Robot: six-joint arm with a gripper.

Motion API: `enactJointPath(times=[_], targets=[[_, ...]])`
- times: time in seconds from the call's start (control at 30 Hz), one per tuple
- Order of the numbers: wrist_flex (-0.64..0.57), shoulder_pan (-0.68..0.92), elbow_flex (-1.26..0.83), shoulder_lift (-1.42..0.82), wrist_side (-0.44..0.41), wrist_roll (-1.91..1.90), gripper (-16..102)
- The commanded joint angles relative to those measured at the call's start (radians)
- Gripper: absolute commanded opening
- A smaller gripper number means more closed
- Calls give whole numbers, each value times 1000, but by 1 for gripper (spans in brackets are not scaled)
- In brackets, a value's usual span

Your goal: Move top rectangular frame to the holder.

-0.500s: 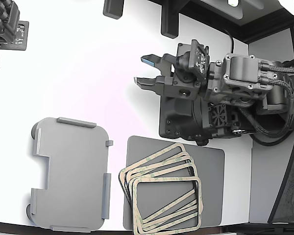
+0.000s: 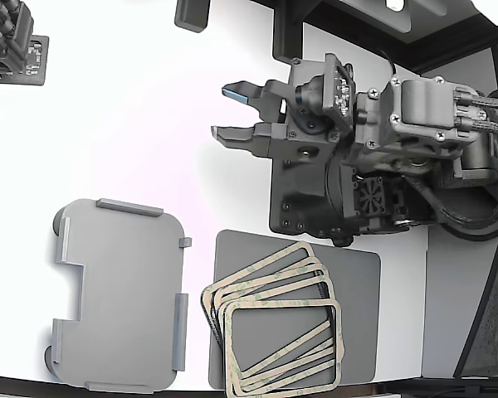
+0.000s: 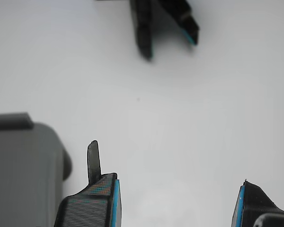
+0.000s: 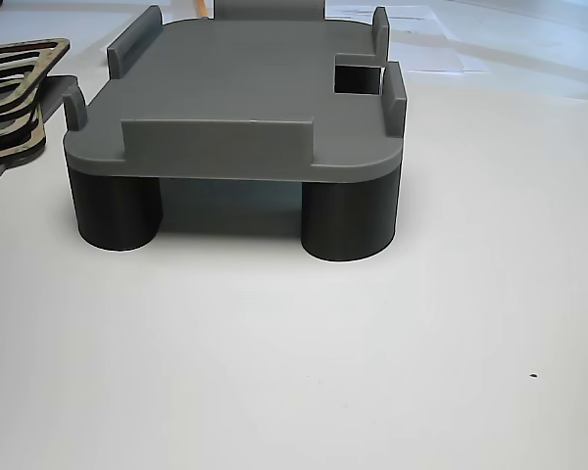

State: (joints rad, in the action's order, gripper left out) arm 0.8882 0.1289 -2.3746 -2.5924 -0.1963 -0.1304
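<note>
The holder (image 2: pixel 120 294) is seen as smooth, matt grey plastic. The frames (image 2: pixel 278 344) appear thin, tan and board-like, with a dull, green-blotched finish. The mat (image 2: pixel 357 274) is matt dark grey. The gripper (image 2: pixel 226 112) is matt black plastic with blue-faced pads (image 3: pixel 115 203). The table (image 2: pixel 133 133) is smooth white.

Bare bench (image 2: pixel 149 124) lies open to you between tool (image 2: pixel 227 112) and tray (image 2: pixel 120 294); only the tray's raised tabs (image 2: pixel 129 207) obstruct.

Tan green-blotched frame (image 2: pixel 282 344), grey holder (image 2: pixel 120 294)
</note>
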Motion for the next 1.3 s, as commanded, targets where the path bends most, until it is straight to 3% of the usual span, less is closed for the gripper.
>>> enactJointPath(times=[0.0, 0.33, 0.47, 0.57, 0.73, 0.9, 1.27], targets=[[129, 67, 149, 57, -32, -38, 100], [514, 482, 483, 331, -181, -434, 100], [689, 611, 650, 512, -144, -594, 100], [756, 680, 719, 589, -100, -681, 99], [767, 776, 730, 641, -40, -793, 100], [756, 784, 675, 686, 75, -819, 100], [623, 893, 548, 764, 28, -960, 99]])
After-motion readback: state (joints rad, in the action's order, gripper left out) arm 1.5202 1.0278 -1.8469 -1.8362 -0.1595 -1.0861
